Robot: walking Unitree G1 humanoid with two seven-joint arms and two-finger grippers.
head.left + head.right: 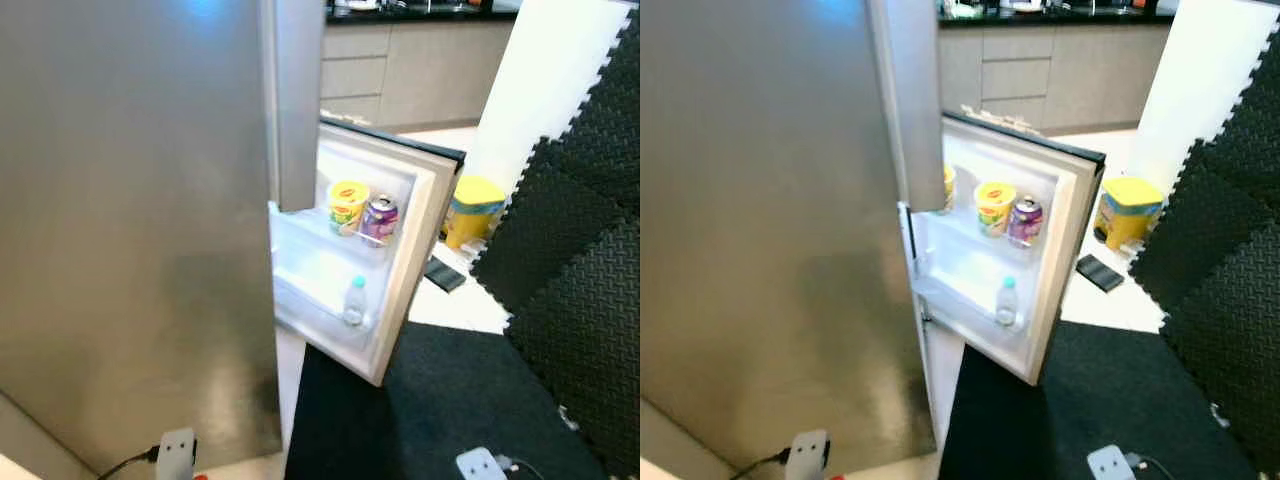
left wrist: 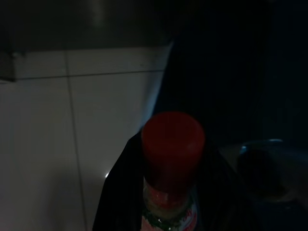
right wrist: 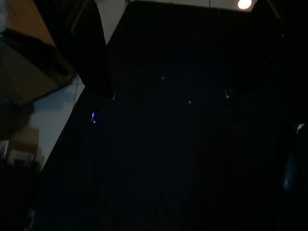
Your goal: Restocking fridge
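The steel fridge (image 1: 130,220) stands on my left, and its lower door (image 1: 405,250) is swung open toward me. On the door's upper shelf sit a yellow cup (image 1: 347,205) and a purple can (image 1: 380,218). A small clear water bottle (image 1: 355,300) stands on the shelf below. In the dark left wrist view, my left gripper (image 2: 171,163) is shut on a bottle with a red cap (image 2: 172,144), low over the pale tiled floor. My right gripper (image 3: 169,96) hangs open over the black floor mat with nothing between its fingers.
A black floor mat (image 1: 430,410) lies in front of the open door. Black foam panels (image 1: 590,250) wall off the right side. A yellow tub (image 1: 473,210) and a flat dark object (image 1: 444,274) sit on the pale floor beyond. Kitchen cabinets (image 1: 420,70) line the back.
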